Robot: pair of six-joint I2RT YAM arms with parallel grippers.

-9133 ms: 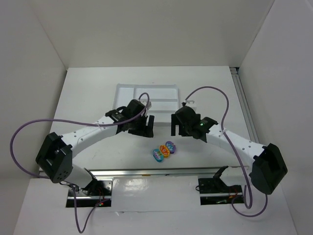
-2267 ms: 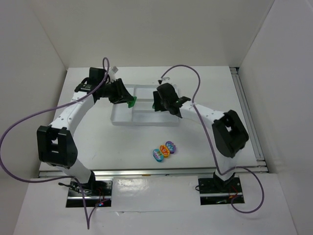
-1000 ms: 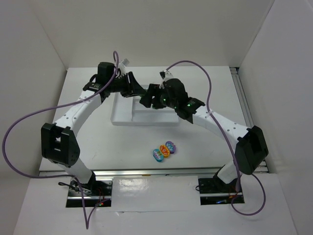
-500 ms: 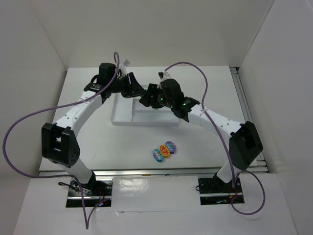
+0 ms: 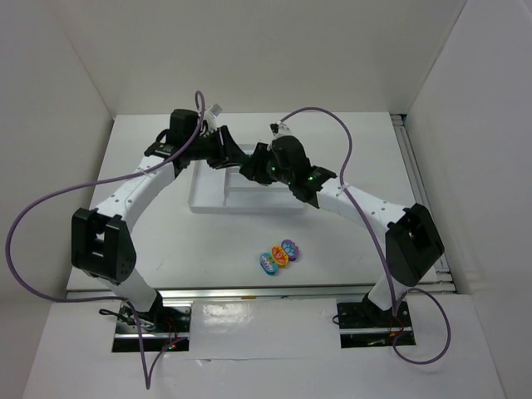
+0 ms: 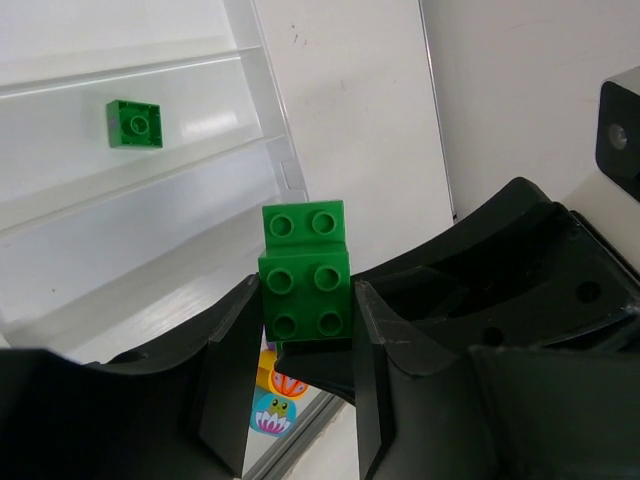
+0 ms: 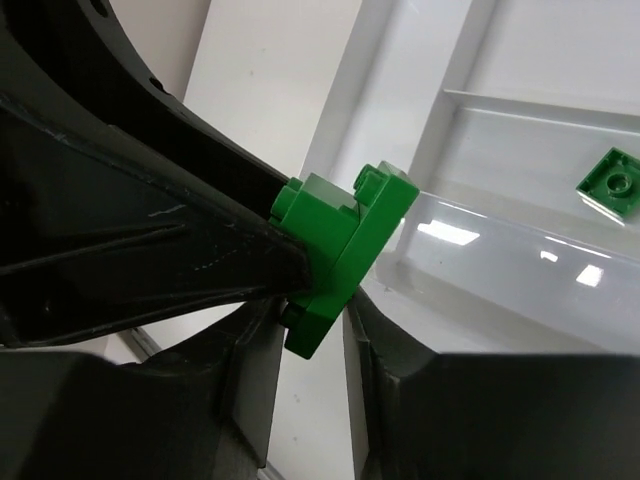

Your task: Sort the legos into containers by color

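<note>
Two green legos (image 6: 305,270) stuck together hang over the white tray (image 5: 208,198). My left gripper (image 6: 305,300) is shut on this green stack (image 7: 340,250). My right gripper (image 7: 312,320) is shut on it from the other side. Its black finger (image 6: 325,362) lies just under the bricks. In the top view both grippers, left (image 5: 235,158) and right (image 5: 253,170), meet over the tray and hide the stack. One more green lego (image 6: 135,123) lies in a tray container (image 7: 612,185). The teal (image 5: 268,263), orange (image 5: 282,257) and purple (image 5: 289,247) legos sit together on the table in front.
The tray's raised dividers (image 6: 270,110) run below the grippers. A metal rail (image 5: 266,291) lines the table's near edge in front of the three loose legos. White walls stand on the left, the right and at the back.
My right gripper's jaws have shut around the green stack, and its arm has edged a little left. The left arm has taken its grip and moved up.
</note>
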